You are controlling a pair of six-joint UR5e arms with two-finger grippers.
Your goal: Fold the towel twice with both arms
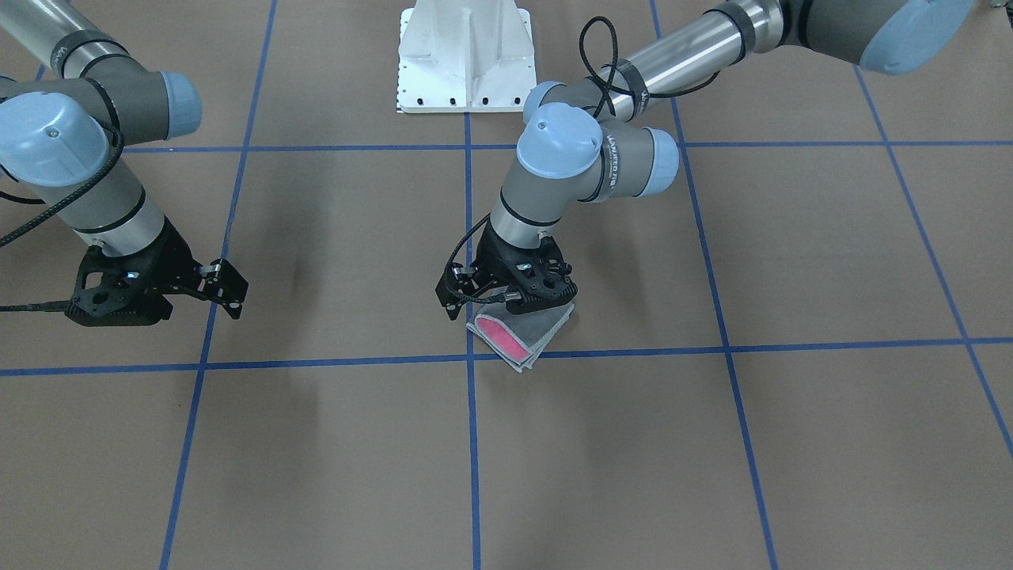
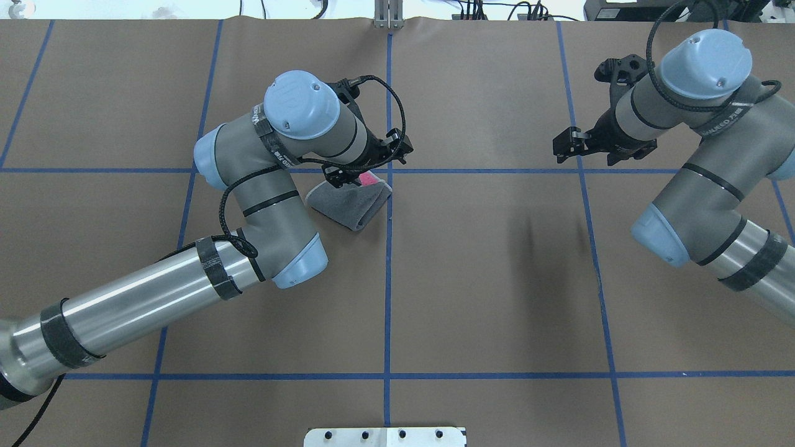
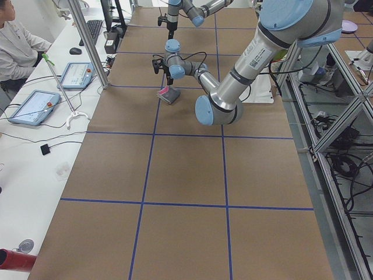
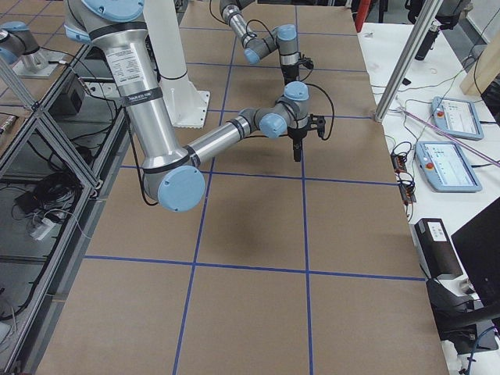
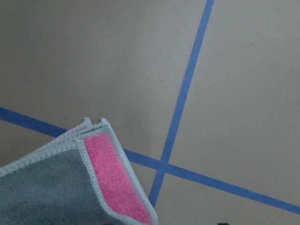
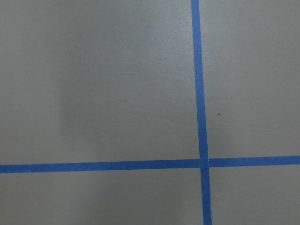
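- The black two-finger left hand [image 1: 502, 294] points down low over the towel. Its fingers do not pinch the cloth but stand apart above it.
- Under it lies the small terry towel [image 1: 532, 332], a compact bundle, dark grey outside with light grey stitched edging. It sits about halfway along the brown paper-covered counter [image 1: 752, 475], a little nearer the edge opposite the robot, just beside a crossing of blue tape lines [image 1: 472, 358].
- The left wrist view shows several stitched edges stacked at one corner, so both folds look laid in. A pink strip shows, probably because the top layer stops short of the one beneath.
- The hand is likely placed there to set or press the last flap at its loose edges.
- The silver-grey left arm with light blue joint caps [image 2: 261, 205] bends sharply at the wrist, which keeps the hand upright over the bundle.
- The black right hand [image 1: 233, 290], fingers apart and empty, hovers over bare counter toward the right end, well apart from the towel.
- I judge it is kept aside because so small a bundle leaves room for only one hand.
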